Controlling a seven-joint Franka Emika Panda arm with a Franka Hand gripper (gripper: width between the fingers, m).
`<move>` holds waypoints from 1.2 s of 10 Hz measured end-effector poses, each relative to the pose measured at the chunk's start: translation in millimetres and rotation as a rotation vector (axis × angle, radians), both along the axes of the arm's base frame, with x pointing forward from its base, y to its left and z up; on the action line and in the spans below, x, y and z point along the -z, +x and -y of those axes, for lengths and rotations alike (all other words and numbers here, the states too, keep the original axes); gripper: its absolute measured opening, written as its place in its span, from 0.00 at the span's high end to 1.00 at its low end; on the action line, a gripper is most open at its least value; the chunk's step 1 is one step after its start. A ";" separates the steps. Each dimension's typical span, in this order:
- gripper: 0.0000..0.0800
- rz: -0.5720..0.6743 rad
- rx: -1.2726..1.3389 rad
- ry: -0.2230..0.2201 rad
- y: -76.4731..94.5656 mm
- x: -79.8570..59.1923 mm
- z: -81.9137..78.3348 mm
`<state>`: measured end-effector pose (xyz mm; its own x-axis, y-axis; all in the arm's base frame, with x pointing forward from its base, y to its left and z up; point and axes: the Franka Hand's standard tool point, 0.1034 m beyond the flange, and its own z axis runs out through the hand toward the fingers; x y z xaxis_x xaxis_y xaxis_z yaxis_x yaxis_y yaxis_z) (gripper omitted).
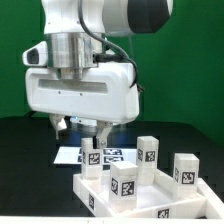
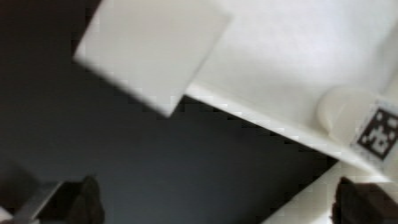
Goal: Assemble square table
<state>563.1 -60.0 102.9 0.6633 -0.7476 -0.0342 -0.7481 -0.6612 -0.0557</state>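
The white square tabletop (image 1: 100, 198) with a raised rim lies at the front on the exterior view's right. Three white tagged legs stand in it: one at the back (image 1: 148, 152), one on the right (image 1: 186, 168), one in the middle front (image 1: 125, 180). A fourth tagged leg (image 1: 93, 157) stands in the tabletop's left corner. My gripper (image 1: 96, 133) hangs beside the top of this leg, open and empty. In the wrist view my gripper (image 2: 217, 205) has dark table and a white edge between its fingertips (image 2: 71, 200). A white block (image 2: 157, 50), the tabletop's rim (image 2: 267, 115) and a tagged leg (image 2: 365, 120) show beyond them.
The marker board (image 1: 112, 155) lies flat on the black table behind the tabletop, partly hidden by the fourth leg. A green wall stands at the back. The arm's large white body hides the back middle of the table.
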 end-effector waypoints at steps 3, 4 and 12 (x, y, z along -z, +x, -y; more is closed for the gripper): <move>0.19 0.044 0.264 -0.024 -6.3 2.7 -20.5; 0.19 0.044 0.338 -0.010 -5.2 1.6 -20.8; 0.19 0.080 0.414 0.042 -14.6 -4.2 -11.7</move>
